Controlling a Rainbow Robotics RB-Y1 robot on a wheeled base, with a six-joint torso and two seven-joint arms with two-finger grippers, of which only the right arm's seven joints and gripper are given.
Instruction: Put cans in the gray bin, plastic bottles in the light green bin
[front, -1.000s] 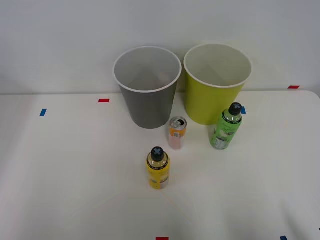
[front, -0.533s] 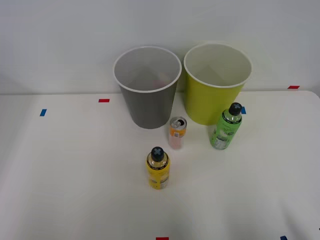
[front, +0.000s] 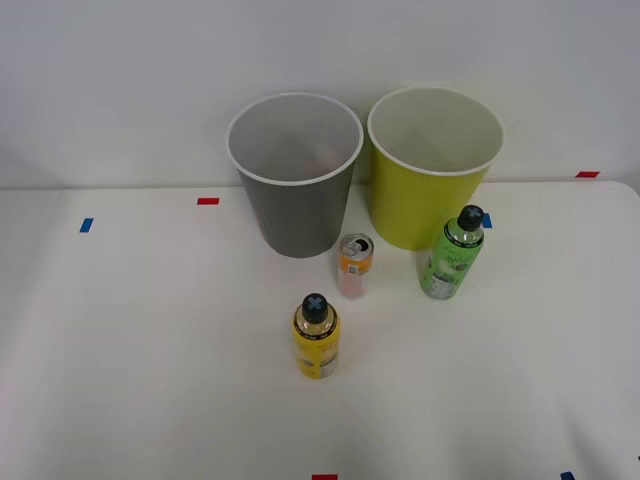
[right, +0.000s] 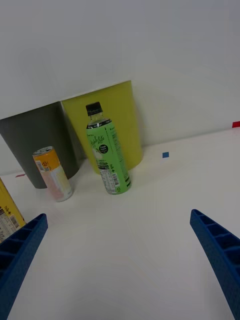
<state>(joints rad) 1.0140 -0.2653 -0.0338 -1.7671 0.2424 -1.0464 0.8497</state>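
The gray bin and the light green bin stand side by side at the back of the white table. An orange and pale pink can stands upright just in front of the gap between them. A green bottle with a black cap stands before the light green bin. A stubby yellow bottle is nearer the front. In the wrist view my right gripper is open and holds nothing, low over the table, short of the green bottle, the can and the yellow bottle.
Small tape marks dot the table: red and blue at the back left, red at the back right, red at the front edge. A white wall rises right behind the bins.
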